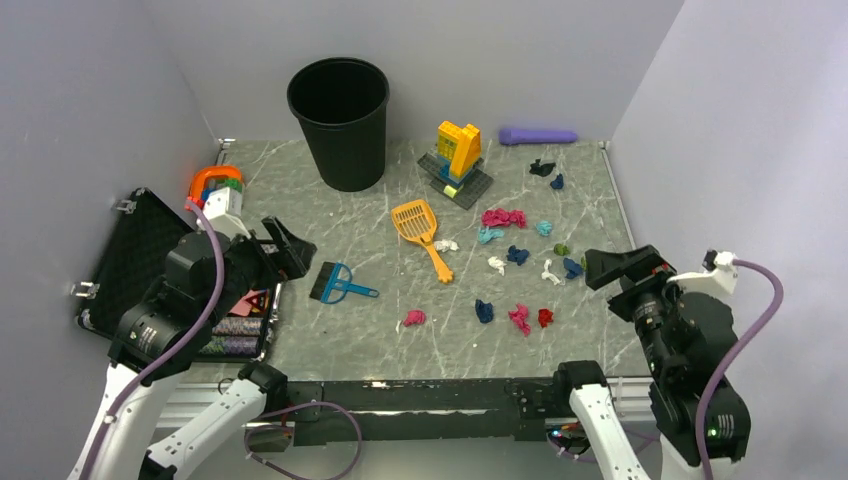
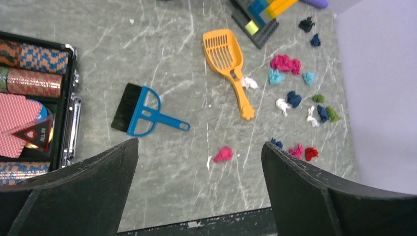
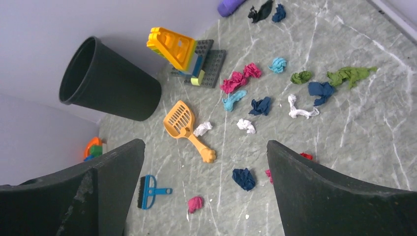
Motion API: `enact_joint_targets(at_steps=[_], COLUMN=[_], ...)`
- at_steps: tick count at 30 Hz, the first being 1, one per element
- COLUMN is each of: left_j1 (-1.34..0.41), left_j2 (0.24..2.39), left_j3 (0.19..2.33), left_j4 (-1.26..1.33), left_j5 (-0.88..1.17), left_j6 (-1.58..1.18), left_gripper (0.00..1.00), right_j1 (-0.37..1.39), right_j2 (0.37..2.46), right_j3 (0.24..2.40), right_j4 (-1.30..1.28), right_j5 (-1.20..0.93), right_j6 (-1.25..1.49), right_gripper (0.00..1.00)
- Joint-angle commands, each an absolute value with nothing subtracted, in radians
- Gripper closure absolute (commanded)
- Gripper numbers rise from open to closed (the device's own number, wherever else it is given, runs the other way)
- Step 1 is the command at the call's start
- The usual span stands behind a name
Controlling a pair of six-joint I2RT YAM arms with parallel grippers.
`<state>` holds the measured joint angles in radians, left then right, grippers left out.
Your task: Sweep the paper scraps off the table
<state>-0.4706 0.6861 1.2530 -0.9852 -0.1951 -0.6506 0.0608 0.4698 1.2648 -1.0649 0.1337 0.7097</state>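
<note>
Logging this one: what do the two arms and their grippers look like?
The left arm and right arm: black joint housings on white lower links, a thick purple cable looping along each. The left gripper and right gripper: broad, flat matte-black fingers, edges scuffed pale. A small green light glows low on the right arm.

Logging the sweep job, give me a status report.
Left gripper open, empty. Right gripper open, empty. Paper scraps scattered on table, unswept. Orange scoop at their edge.
</note>
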Motion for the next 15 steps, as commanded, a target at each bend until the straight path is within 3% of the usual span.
enact_joint_targets(at_steps=[1,15], left_j1=[-0.468,-0.469], left_j2=[0.636,0.612], left_j3=[1.187,1.082], left_j4=[-0.973,-0.976], left_j5=[-0.135,-0.079], left_j6=[-0.653,-0.749], left_gripper=[0.01,0.01], right_j1=[0.062,0.062], right_j2=[0.432,0.453], right_j3=[1.25,1.294], right_j4=[-1.078,-1.161], right_j5=[0.163,0.139], right_j6=[0.727,0.714], right_gripper=[0.0,0.0])
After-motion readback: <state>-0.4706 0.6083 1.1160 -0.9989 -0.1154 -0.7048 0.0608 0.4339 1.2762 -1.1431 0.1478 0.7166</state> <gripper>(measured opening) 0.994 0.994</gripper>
